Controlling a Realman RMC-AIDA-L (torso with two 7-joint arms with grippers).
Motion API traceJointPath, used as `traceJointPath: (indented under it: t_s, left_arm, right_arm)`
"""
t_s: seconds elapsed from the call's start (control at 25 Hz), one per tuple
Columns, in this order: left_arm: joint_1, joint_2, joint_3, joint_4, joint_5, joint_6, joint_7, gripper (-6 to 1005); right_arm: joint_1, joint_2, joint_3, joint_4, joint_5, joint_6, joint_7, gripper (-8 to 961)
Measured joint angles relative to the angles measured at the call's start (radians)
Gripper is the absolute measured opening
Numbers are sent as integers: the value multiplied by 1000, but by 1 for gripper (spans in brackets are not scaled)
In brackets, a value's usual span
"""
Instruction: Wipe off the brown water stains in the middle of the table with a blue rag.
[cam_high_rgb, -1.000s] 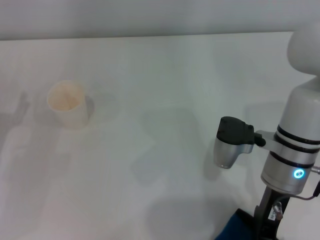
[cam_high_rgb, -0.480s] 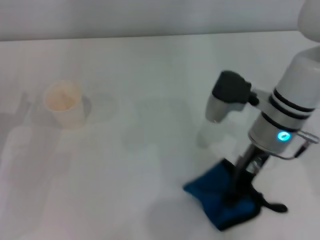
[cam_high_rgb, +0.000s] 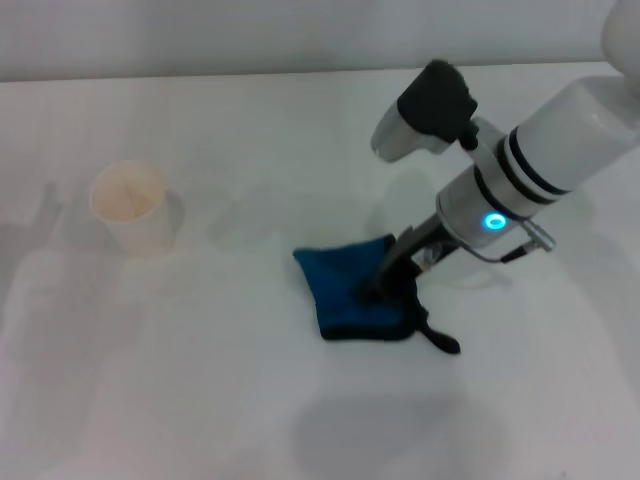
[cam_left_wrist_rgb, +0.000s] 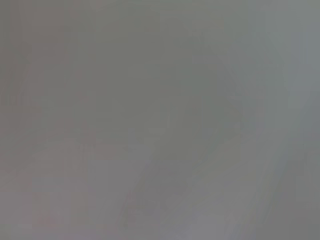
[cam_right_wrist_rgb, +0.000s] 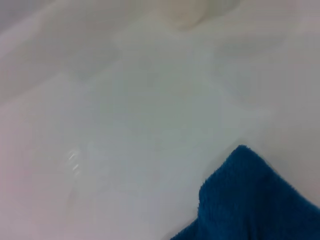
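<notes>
A white surface (cam_high_rgb: 300, 420) fills the view from the robot's head. The right arm reaches in from the right, angled down toward the middle. Its hand (cam_high_rgb: 372, 290) presses onto the blue rag (cam_high_rgb: 345, 290), which lies flat on the surface near the centre, its black loop tail trailing toward the robot's right. The dark fingers appear pinched into the cloth, gripping it from above, probably so the rag can be dragged across the surface instead of lifted.

Well apart, toward the robot's left, a cream paper cup (cam_high_rgb: 130, 207) stands upright. Between the cup and the rag the surface shows only faint, pale marks; the brown water stains cannot be made out clearly, so I cannot say whether the rag covers them.

In the right wrist view, a corner of the blue rag (cam_right_wrist_rgb: 255, 200) shows against the white surface. The left arm is out of view, and its wrist camera shows only plain grey.
</notes>
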Motion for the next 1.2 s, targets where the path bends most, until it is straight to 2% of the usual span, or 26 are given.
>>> traceJointPath:
  t_s: [0.2, 0.56, 0.8, 1.2]
  left_arm:
    - [1, 0, 0, 0, 2, -4, 0, 869]
    - [4, -1, 2, -1, 5, -6, -1, 869]
    - [6, -1, 2, -2, 6, -7, -2, 869]
    - [8, -1, 2, 0, 6, -11, -2, 869]
  right_arm:
    - [-2, -6, 33, -1, 1, 66, 0, 49]
    - [-4, -34, 71, 8, -48, 124, 0, 100]
    - [-31, -19, 172, -25, -134, 115, -1, 134]
    - [-54, -8, 125, -81, -129, 95, -3, 190]
